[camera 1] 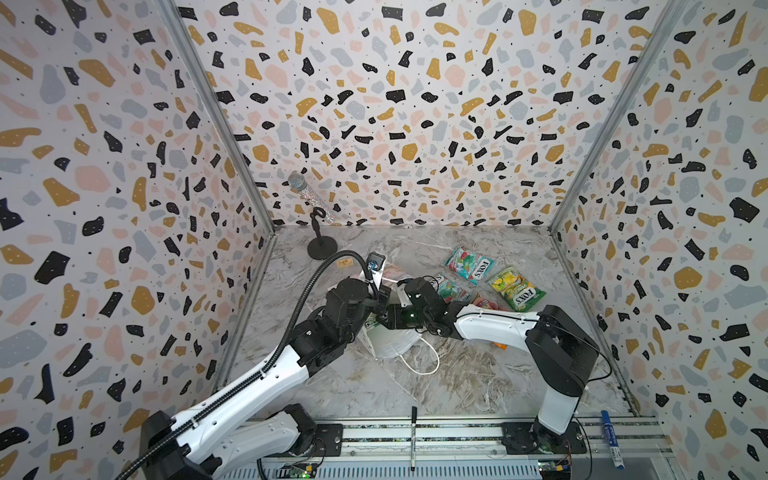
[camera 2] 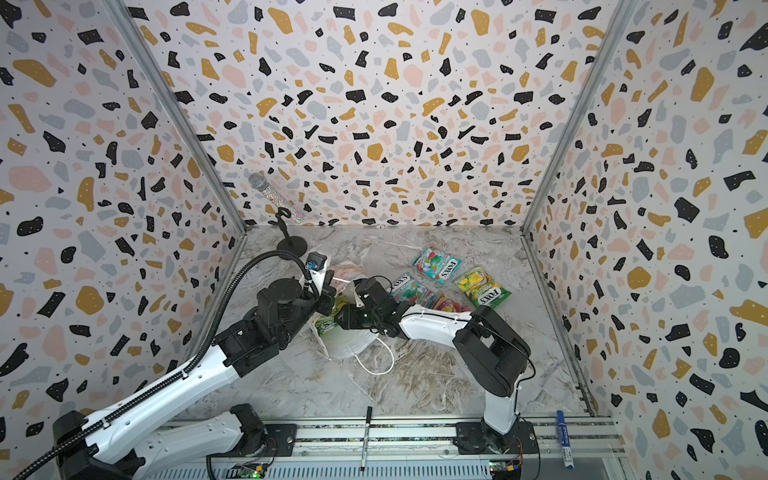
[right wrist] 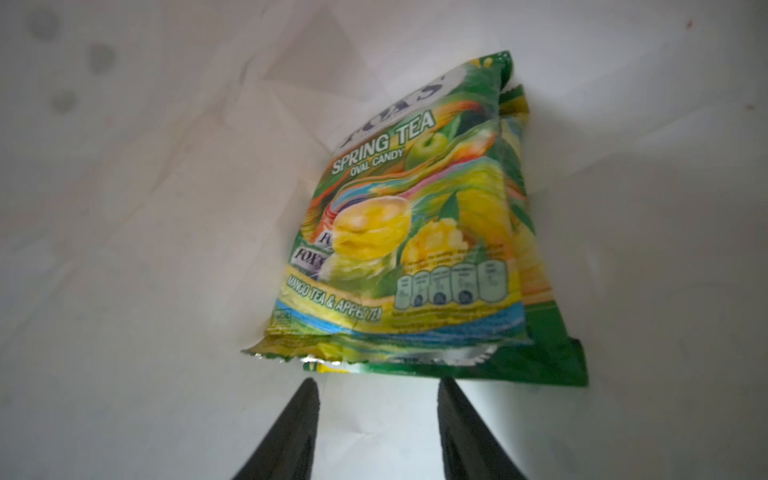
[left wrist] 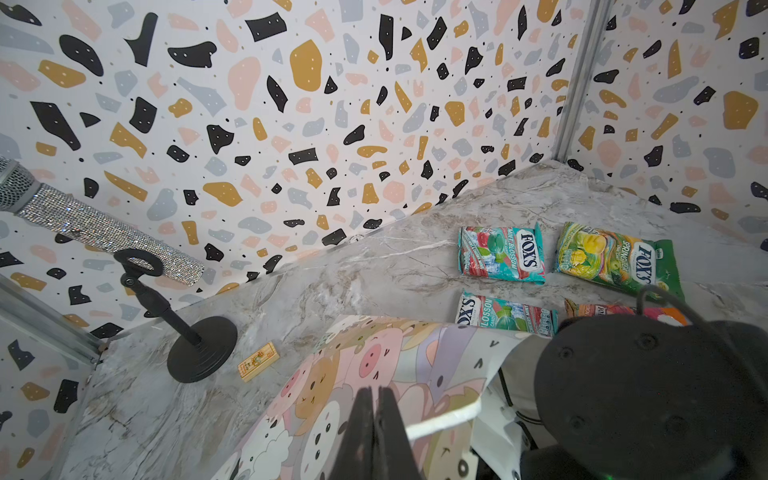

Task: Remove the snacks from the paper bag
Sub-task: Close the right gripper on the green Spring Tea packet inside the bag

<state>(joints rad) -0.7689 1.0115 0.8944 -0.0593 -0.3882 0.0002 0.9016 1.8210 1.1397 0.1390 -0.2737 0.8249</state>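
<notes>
Right gripper (right wrist: 378, 384) is hovering inside the paper bag (left wrist: 374, 374), facing a green-yellow packet (right wrist: 415, 232).
The bag is lying on the marble table (camera 1: 457, 374), its thin upper wall being pinched by the clenched left gripper (left wrist: 376, 392); four snacks (left wrist: 500, 255) are lying outside. The right jaws are standing apart, empty, just short of the light, glossy, probably slippery packet, whose flat crimped end seam is offering the surest hold.

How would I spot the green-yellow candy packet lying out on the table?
Look at the marble table, back right part, where loose packets lie. The green-yellow packet is the rightmost one. Its neighbours are teal packets and an orange-red packet.
</notes>
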